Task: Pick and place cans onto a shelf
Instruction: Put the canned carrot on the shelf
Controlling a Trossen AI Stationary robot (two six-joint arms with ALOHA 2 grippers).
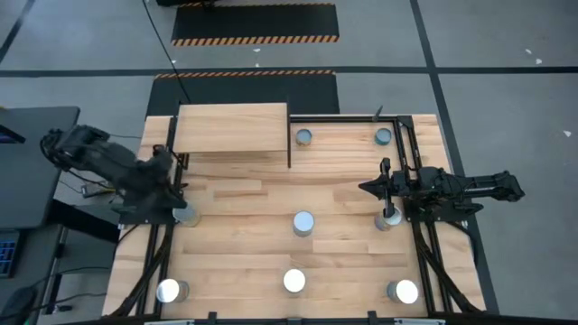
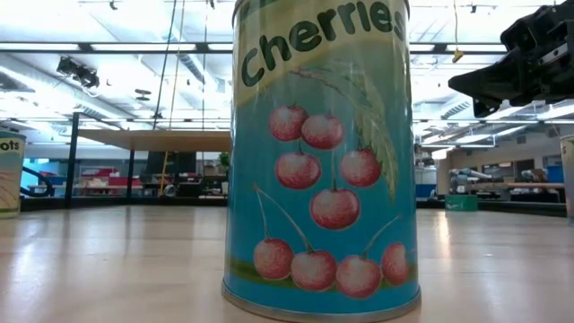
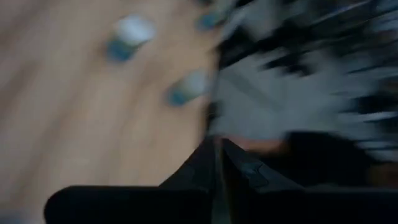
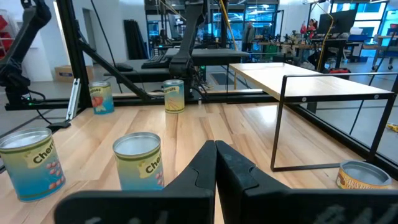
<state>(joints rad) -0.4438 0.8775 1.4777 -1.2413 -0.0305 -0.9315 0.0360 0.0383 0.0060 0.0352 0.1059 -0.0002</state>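
Several small cans with silver tops stand upright on the wooden tabletop; one (image 1: 303, 224) is at the middle, and one with a cherries label (image 2: 323, 161) fills the low view. The light wooden shelf (image 1: 230, 129) stands on black legs at the far left and also shows in the right wrist view (image 4: 311, 78). My left gripper (image 1: 176, 191) is shut and empty at the left edge, beside a can (image 1: 185, 214). My right gripper (image 1: 368, 188) is shut and empty, pointing toward the table's left, above the table near a can (image 1: 388, 217).
Two cans (image 1: 303, 137) (image 1: 384, 136) stand at the far side right of the shelf. Three cans (image 1: 170, 291) (image 1: 294, 281) (image 1: 404, 291) stand along the near edge. Black frame rails (image 1: 411, 162) run along both table sides. Bare wood lies between the shelf and the middle can.
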